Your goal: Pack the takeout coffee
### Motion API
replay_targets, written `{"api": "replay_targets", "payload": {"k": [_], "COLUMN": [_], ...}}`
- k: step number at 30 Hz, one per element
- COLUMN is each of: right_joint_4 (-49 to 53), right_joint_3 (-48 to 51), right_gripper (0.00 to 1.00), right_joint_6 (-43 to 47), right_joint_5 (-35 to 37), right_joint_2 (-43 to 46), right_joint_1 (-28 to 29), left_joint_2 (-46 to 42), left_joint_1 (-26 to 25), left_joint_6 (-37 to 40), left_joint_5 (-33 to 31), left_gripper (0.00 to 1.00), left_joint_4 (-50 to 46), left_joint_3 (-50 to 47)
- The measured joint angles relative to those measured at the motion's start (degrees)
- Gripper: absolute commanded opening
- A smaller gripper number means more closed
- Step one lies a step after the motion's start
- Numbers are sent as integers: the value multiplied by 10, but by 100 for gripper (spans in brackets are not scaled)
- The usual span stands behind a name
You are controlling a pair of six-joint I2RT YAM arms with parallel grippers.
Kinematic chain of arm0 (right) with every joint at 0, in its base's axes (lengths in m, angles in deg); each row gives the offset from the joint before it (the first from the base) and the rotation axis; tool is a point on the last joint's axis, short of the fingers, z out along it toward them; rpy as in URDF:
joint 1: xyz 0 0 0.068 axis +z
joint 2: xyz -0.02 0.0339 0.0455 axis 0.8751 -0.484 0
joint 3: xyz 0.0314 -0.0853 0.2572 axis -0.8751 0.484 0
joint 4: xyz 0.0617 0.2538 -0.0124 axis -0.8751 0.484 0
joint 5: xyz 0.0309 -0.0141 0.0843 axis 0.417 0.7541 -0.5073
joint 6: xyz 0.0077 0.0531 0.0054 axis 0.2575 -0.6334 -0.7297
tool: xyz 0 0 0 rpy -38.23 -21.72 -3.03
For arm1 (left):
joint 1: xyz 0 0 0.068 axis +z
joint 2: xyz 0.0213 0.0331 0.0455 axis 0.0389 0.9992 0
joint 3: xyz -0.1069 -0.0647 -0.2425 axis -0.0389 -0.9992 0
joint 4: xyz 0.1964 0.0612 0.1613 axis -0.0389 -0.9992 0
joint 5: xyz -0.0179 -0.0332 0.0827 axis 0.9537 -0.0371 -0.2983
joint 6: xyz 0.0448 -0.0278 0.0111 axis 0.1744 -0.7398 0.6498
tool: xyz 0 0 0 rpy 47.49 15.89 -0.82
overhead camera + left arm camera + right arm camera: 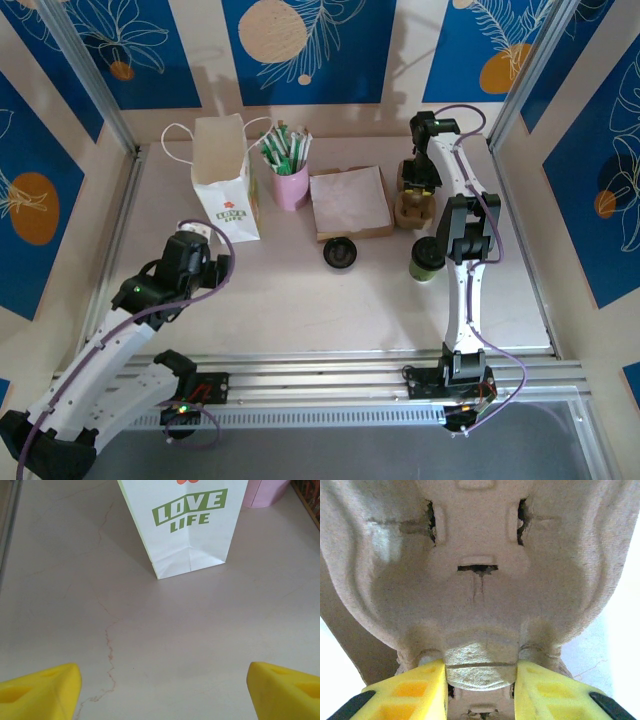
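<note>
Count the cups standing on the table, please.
2. The pink cup of sticks stands at the back, beside the paper bag; the green-and-white coffee cup stands near the right arm. More could be hidden behind that arm.

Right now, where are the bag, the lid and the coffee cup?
bag (228,195), top view, its white front face.
lid (340,252), top view, middle of its black top.
coffee cup (426,266), top view, its green side.
</note>
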Motion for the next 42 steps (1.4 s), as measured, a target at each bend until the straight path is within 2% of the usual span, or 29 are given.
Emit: {"api": "replay_targets", "payload": {"k": [27,36,42], "right_joint_4": [3,6,6], "right_joint_3": [0,0,12], "right_gripper": [33,33,34], "right_joint_6": [-5,-9,-9], "right_joint_5": [6,6,6], "right_joint_2": [40,131,207], "right_joint_1": [0,14,65], "left_joint_2": [0,0,-4], "left_joint_1": [1,2,2], "left_joint_6": [0,0,0], "left_joint_5": [0,0,-3], "left_gripper": [86,86,86], "left_joint_4": [2,2,3], "left_joint_3": [0,0,0]}}
